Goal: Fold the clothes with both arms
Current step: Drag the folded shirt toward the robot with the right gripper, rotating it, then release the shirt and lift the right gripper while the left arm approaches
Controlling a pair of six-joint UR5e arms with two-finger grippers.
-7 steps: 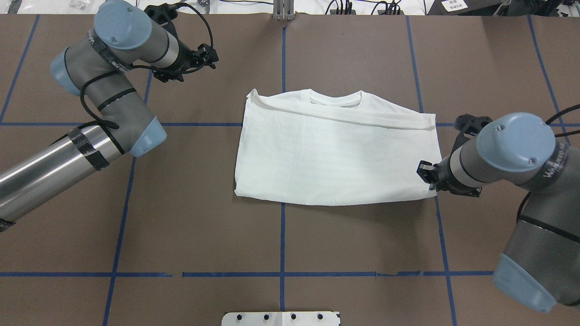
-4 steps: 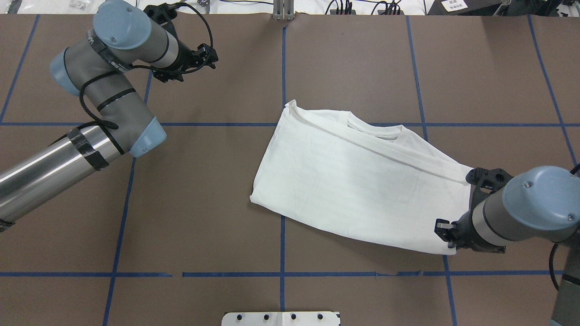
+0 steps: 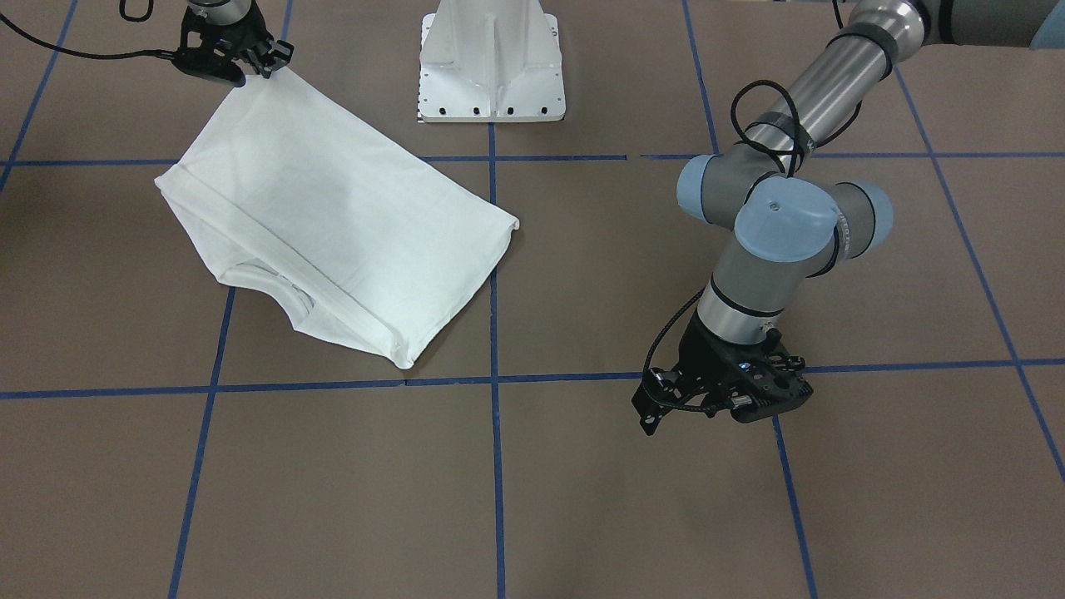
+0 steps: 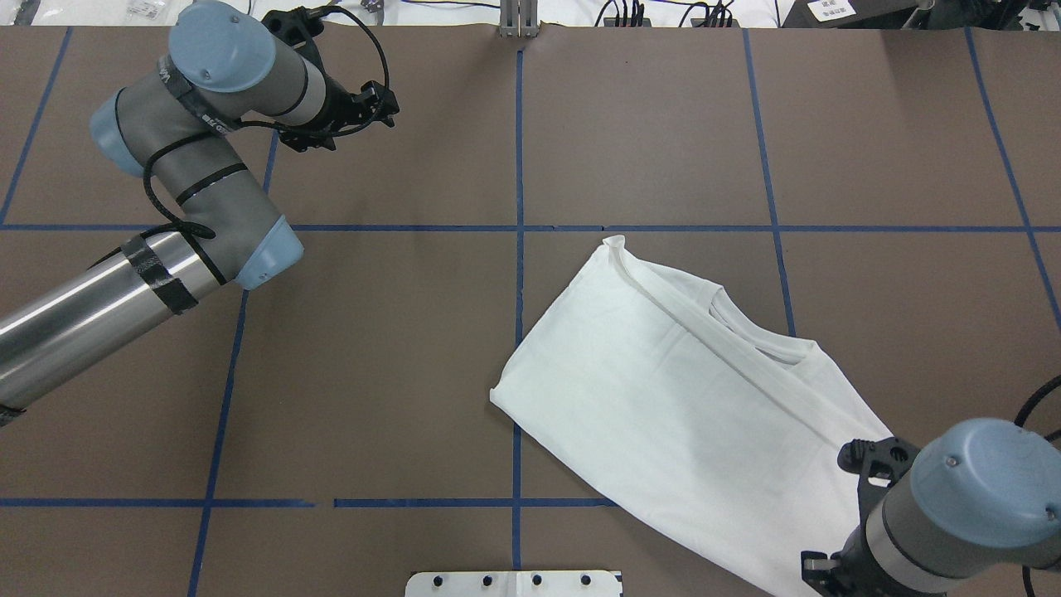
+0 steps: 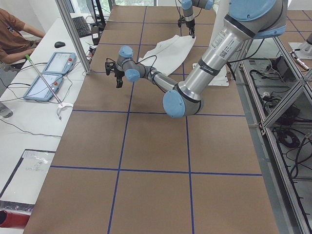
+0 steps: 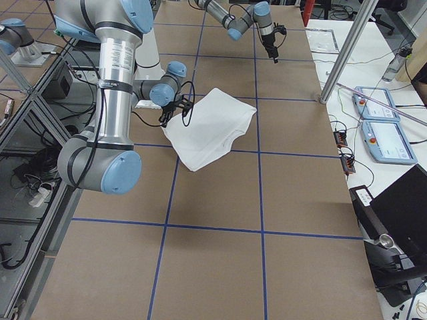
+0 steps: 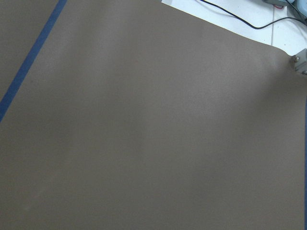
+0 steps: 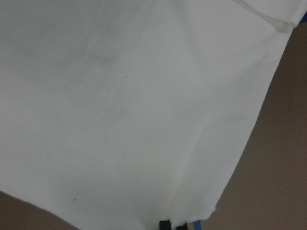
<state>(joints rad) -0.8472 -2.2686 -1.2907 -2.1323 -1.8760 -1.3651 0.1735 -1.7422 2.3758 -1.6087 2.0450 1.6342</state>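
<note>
The white shirt (image 4: pixel 688 406) lies folded and skewed on the brown table, plain side up, its round collar (image 4: pixel 758 336) facing the far right. My right gripper (image 3: pixel 250 71) is shut on one corner of the shirt (image 3: pixel 333 208) close to the robot's base. In the overhead view the right gripper (image 4: pixel 816 572) is mostly hidden under its wrist. White cloth fills the right wrist view (image 8: pixel 120 105), with dark fingertips (image 8: pixel 165 224) at the bottom edge. My left gripper (image 4: pixel 388 99) hovers open and empty over bare table at the far left, well away from the shirt.
The white pedestal base (image 3: pixel 491 66) stands at the table's near-robot edge beside the shirt's gripped corner. Blue tape lines (image 4: pixel 518 249) grid the table. A metal post (image 4: pixel 518 16) rises at the far edge. A person (image 5: pixel 12 34) sits at a side desk with tablets (image 5: pixel 53 63).
My right gripper has dragged the shirt by its corner toward the robot's base and right, turning it. The left arm has stayed still.
</note>
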